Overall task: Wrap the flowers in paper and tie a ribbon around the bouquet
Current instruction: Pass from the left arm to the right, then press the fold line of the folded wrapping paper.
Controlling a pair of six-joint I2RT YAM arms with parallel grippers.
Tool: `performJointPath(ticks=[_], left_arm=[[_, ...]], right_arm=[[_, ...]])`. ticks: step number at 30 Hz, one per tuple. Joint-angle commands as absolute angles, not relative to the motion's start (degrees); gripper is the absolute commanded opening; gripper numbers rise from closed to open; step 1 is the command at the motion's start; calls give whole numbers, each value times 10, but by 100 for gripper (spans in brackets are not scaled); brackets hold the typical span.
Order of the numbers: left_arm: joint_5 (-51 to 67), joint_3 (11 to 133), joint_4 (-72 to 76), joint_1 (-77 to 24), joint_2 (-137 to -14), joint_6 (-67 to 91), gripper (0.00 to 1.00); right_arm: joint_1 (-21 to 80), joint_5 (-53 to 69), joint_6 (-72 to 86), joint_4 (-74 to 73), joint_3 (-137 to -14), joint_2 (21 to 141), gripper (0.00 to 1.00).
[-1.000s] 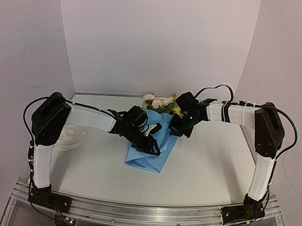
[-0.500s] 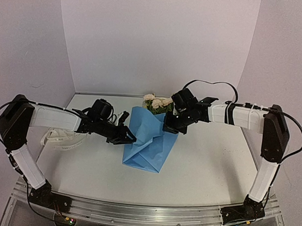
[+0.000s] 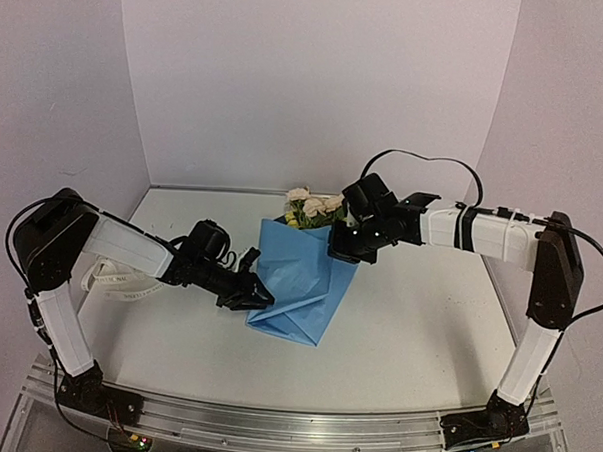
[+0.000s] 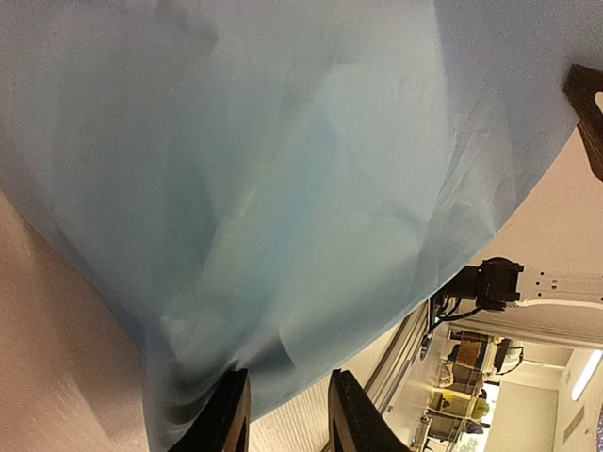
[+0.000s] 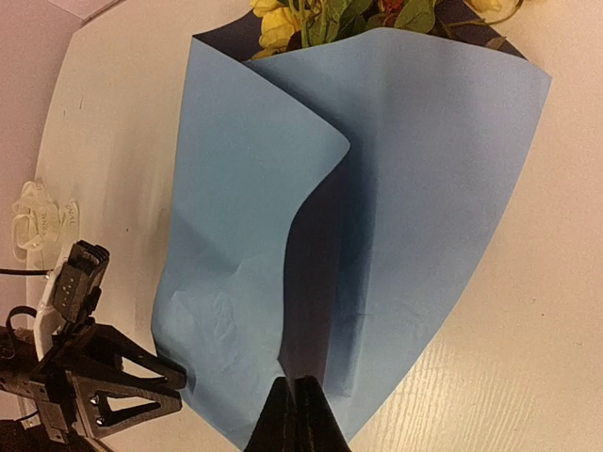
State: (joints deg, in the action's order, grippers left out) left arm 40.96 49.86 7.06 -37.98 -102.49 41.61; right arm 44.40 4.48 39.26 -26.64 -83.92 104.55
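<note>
Light blue paper [image 3: 299,276] lies loosely folded on the white table [image 3: 417,331], between the two sets of fingers. Left gripper [image 3: 253,294]: tips at the paper's left edge, touching or nearly so; the jaw gap can't be read from up here. Right gripper [image 3: 342,250]: jaws together on the paper's far right edge, where the sheet rises toward them. Flowers [image 3: 312,206], cream and yellow with green leaf, poke out of the paper's far end, just left of the right fingers. Ribbon [image 3: 119,280] is a pale loose heap well behind the left fingers, beside that forearm and partly hidden by it.
</note>
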Motion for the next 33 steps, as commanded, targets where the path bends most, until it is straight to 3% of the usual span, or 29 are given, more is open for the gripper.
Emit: performJointPath(ticks=[1,7,15,33], left_arm=[[401,504,61,-379,-946,410,35],[314,506,36,-305,-889,444,40],[366,591,49,-297,-1010,417,28],[297,502,61,-429,-1001,489,15]], right_arm=[[445,22,370,-272,-849,1015,0],[444,30,348,-283,-831,1002,0],[435,13,345,-284,-821,1004,0],[407,37,315,-299,-873,1043,0]])
